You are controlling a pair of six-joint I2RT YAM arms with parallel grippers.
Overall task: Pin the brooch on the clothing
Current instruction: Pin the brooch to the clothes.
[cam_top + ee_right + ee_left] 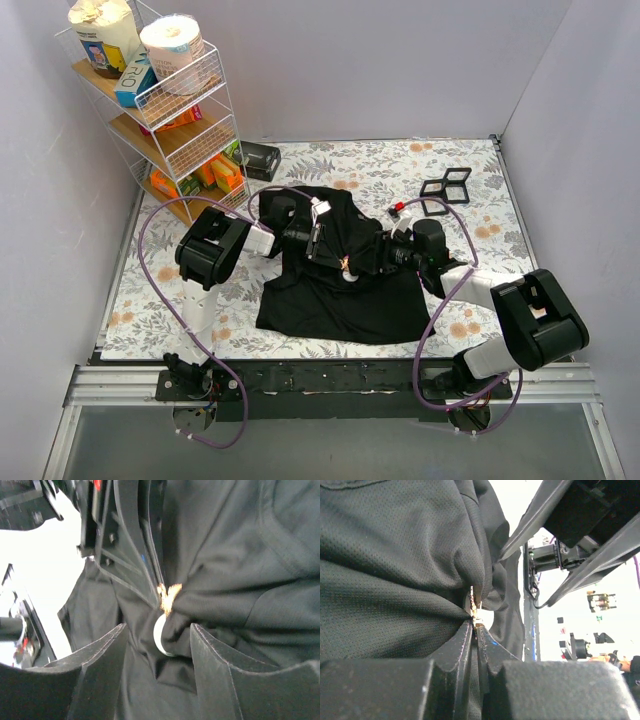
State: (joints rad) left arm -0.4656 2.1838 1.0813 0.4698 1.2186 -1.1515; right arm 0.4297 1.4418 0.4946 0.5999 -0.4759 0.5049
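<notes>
The black T-shirt, the clothing (330,300), lies bunched on the flowered table, and both grippers meet at its middle. My left gripper (474,622) is shut on the brooch at the shirt's fabric, and a small glinting bit of it shows at its tips. In the right wrist view the brooch (167,597) looks golden, with a pale round disc (158,636) half wrapped in fabric below it. My right gripper (157,627) stands open, one finger on each side of that disc and fabric bump, touching neither. From above, the brooch (346,266) is a tiny bright speck between the grippers.
A wire shelf (165,100) with boxes and paper rolls stands at the back left. A black box (260,158) sits beside it. Two black square frames (445,187) lie at the back right. Purple cables (440,310) loop along both arms.
</notes>
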